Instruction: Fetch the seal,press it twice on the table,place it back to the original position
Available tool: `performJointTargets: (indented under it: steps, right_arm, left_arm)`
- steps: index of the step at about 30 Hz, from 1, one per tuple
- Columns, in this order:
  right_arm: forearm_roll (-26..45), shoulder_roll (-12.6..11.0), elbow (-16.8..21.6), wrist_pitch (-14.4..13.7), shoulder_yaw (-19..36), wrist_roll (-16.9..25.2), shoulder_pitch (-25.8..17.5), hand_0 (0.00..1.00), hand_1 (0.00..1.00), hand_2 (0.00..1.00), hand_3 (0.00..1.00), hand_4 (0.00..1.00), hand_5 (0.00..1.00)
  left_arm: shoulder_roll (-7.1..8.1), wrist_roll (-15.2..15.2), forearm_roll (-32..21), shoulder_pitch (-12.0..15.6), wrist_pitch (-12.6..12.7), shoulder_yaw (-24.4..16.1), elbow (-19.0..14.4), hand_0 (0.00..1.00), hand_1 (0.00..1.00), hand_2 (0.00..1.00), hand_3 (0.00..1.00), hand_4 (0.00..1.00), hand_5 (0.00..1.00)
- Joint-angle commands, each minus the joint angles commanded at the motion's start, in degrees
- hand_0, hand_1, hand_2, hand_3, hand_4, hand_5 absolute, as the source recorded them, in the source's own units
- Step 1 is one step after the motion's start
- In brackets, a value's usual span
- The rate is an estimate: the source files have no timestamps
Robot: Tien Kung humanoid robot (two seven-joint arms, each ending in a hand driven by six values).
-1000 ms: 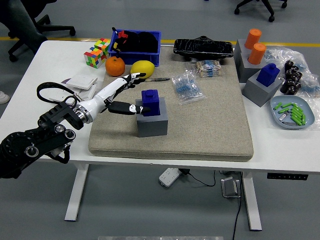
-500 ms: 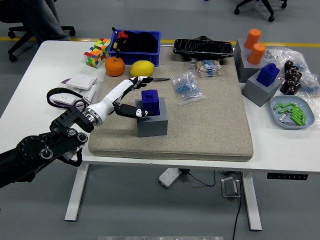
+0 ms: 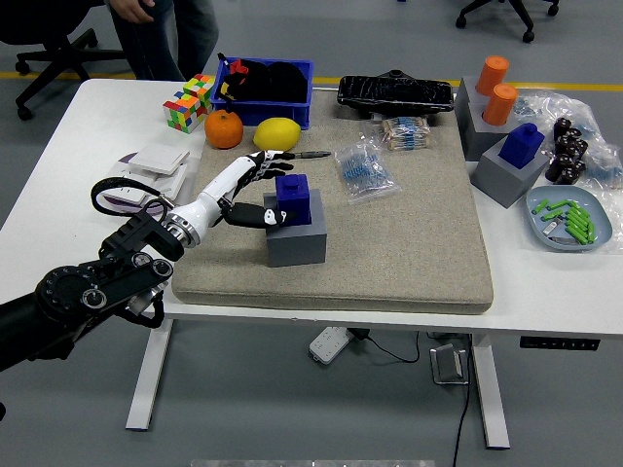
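A dark blue seal (image 3: 293,191) stands upright in a grey block holder (image 3: 297,243) on the beige mat (image 3: 409,253), left of centre. My left hand (image 3: 261,187) reaches in from the lower left and sits right against the seal's left side. Its fingers (image 3: 265,161) are spread and point past the seal's back. The thumb (image 3: 265,216) lies along the holder's top edge in front. The hand closes on nothing. My right arm is out of the picture.
Behind the hand lie a pen (image 3: 307,155), a lemon (image 3: 277,133), an orange (image 3: 224,128), a colour cube (image 3: 190,102) and a blue bin (image 3: 268,83). A plastic bag (image 3: 362,167) sits right of the seal. A second blue seal (image 3: 524,144) stands far right. A person (image 3: 165,29) stands top left.
My left hand has crept right and closed up on the seal's left side; the seal has not moved. A person has moved right at the top left.
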Motion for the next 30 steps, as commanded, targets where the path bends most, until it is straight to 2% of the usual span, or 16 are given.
performJointTargets:
  steps: [1,6,7,12,13,18,19,30]
  right_arm:
    - [0.0,0.0,0.0,0.0,-0.1,0.0,0.0,0.731,0.685,0.656,0.617,0.721,0.523]
    - [-0.1,-0.1,0.0,0.0,0.1,-0.1,-0.1,0.731,0.685,0.656,0.617,0.721,0.523]
    - [-0.1,-0.1,0.0,0.0,0.1,-0.1,-0.1,0.730,0.685,0.656,0.617,0.721,0.524]
    - [0.0,-0.1,0.0,0.0,0.1,0.0,-0.1,0.730,0.685,0.656,0.617,0.721,0.524]
    - [0.0,0.0,0.0,0.0,0.1,0.0,-0.1,0.731,0.685,0.655,0.617,0.721,0.523]
    - [-0.1,0.0,0.0,0.0,0.2,0.0,-0.3,0.731,0.685,0.655,0.617,0.721,0.523]
    - [-0.1,0.0,0.0,0.0,0.3,0.0,-0.3,0.731,0.685,0.655,0.616,0.721,0.524]
    - [-0.2,0.2,0.0,-0.1,0.7,0.2,-0.5,0.730,0.685,0.656,0.616,0.721,0.525]
  left_arm:
    - [-0.03,-0.1,-0.2,0.1,0.0,0.0,0.0,0.748,0.720,0.669,0.787,0.859,0.002]
    - [-0.12,-0.4,-0.5,0.1,-0.1,0.2,0.1,0.748,0.720,0.669,0.787,0.859,0.002]
    - [-0.16,-0.4,-0.5,0.1,-0.3,0.2,0.2,0.707,0.653,0.557,0.701,0.831,0.002]
    - [-0.34,-0.6,-1.2,0.1,-0.9,0.3,0.6,0.707,0.653,0.557,0.701,0.831,0.002]
    - [-0.38,-0.6,-1.3,0.1,-1.0,0.3,0.7,0.659,0.567,0.504,0.614,0.789,0.002]
    - [-0.65,-1.6,-2.2,0.2,-0.3,0.3,1.1,0.659,0.567,0.504,0.614,0.789,0.002]
    - [-0.73,-1.9,-2.4,0.2,0.1,0.2,1.2,0.649,0.530,0.481,0.588,0.706,0.002]
    - [-0.65,-4.6,-3.8,0.4,1.8,-0.5,0.6,0.644,0.522,0.476,0.585,0.691,0.002]
